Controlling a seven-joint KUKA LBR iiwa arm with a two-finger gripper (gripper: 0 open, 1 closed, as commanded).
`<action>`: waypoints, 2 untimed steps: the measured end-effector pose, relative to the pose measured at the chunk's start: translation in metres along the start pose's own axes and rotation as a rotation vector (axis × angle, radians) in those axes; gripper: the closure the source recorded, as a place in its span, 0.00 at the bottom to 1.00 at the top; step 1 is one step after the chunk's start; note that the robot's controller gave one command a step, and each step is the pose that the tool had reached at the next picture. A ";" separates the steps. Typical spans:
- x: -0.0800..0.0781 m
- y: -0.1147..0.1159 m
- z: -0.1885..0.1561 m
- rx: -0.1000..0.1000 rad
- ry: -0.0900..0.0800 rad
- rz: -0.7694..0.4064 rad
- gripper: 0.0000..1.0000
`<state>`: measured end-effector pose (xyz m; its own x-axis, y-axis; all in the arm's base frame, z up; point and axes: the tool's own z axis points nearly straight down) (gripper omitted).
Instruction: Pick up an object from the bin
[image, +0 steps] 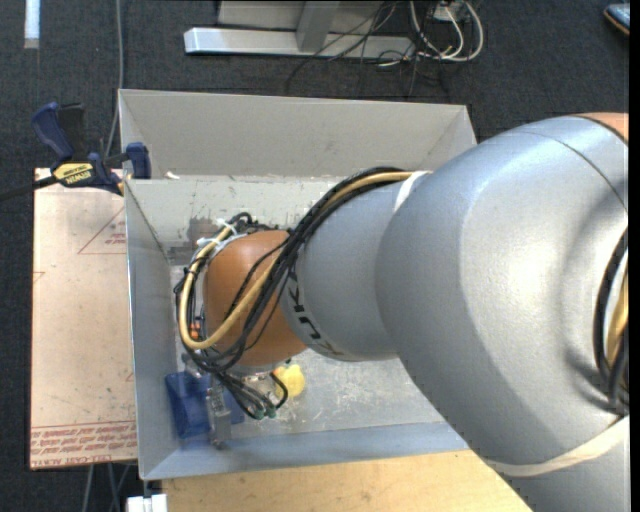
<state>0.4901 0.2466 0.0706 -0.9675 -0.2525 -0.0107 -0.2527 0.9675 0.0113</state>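
My gripper reaches down into the bin's near left corner, and most of it is hidden under the arm's wrist. A blue blocky thing lies against the left wall there, right beside the gripper and touching or nearly touching it. I cannot tell whether the gripper holds it. A small yellow thing peeks out from under the wrist, a little to the gripper's right on the bin floor.
The thick grey arm, with its orange wrist cover and looped cables, hangs over the middle and right of the bin and hides what lies beneath. The bin's left wall and near wall stand close around the gripper.
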 end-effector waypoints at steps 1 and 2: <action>-0.003 -0.049 -0.001 -0.004 -0.003 -0.067 1.00; -0.004 -0.068 -0.033 -0.004 -0.008 -0.136 1.00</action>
<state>0.5109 0.1816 0.1031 -0.9244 -0.3809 -0.0202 -0.3812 0.9244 0.0131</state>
